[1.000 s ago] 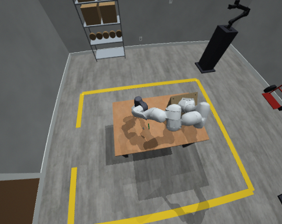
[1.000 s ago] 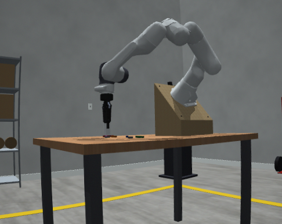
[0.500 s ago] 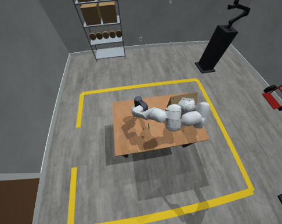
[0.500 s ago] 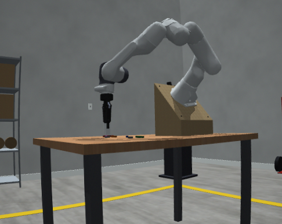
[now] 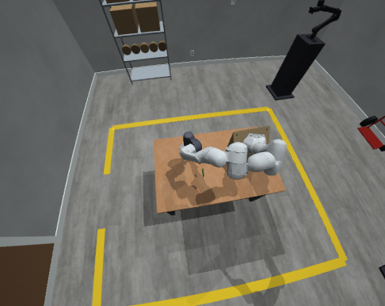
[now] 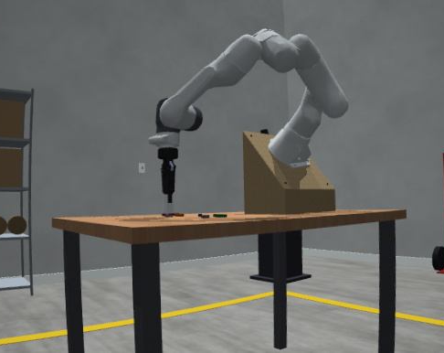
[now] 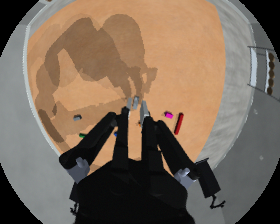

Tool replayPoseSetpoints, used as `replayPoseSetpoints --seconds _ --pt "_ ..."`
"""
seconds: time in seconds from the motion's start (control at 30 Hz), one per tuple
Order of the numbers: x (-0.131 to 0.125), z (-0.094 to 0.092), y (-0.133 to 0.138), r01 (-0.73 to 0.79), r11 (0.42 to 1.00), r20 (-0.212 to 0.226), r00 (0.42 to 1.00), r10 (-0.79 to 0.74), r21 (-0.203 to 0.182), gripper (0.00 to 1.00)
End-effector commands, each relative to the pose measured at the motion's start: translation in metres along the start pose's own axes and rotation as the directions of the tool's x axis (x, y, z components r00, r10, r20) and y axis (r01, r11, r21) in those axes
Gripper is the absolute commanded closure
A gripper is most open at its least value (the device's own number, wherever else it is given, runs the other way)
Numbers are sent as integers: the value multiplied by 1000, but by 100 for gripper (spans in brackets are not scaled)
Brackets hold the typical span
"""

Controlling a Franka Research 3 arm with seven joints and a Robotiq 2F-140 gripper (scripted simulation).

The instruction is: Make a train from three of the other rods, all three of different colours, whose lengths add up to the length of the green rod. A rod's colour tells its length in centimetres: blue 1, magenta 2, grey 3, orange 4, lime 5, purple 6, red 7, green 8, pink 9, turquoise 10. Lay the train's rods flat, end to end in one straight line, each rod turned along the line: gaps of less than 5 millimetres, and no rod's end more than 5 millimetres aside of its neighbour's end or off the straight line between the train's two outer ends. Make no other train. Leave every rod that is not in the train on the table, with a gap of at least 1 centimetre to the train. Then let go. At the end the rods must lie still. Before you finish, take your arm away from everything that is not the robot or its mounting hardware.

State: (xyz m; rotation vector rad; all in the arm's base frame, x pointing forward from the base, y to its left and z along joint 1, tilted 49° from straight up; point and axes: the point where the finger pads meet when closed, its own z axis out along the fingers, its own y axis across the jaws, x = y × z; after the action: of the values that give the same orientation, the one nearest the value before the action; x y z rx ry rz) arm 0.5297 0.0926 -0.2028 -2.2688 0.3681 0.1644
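My gripper [image 6: 169,212] [image 7: 136,104] points down with its tips low at the table. Its fingers stand a little apart, with a short grey rod [image 7: 136,102] between or just beyond the tips; small gaps show beside it, so it looks open. An orange rod [image 6: 179,215] is partly hidden by the fingers. A magenta rod [image 7: 169,115] and a longer red rod [image 7: 179,124] lie to the right in the wrist view, apart. A second grey rod [image 7: 77,118] [image 6: 206,216] [image 5: 196,175], the green rod [image 7: 82,135] [image 6: 219,215] [image 5: 203,173] and a blue rod [image 7: 115,134] [image 6: 200,215] lie to the left.
The wooden table [image 5: 165,148] [image 6: 101,224] carries the arm's slanted wooden mount [image 6: 263,192]. The arm's shadow falls across the table. A shelf rack [image 5: 150,72] and a black pedestal [image 5: 295,65] stand off the table.
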Motion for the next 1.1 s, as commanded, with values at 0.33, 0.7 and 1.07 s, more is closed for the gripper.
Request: replayPoseSetpoints --seconds 0.33,0.7,1.07 --pt "0 12 0 5 1000 -1 1000 -5 1 85" --pt "0 17 0 5 1000 -1 1000 -5 1 85" --pt "0 17 0 5 1000 -1 1000 -5 1 85"
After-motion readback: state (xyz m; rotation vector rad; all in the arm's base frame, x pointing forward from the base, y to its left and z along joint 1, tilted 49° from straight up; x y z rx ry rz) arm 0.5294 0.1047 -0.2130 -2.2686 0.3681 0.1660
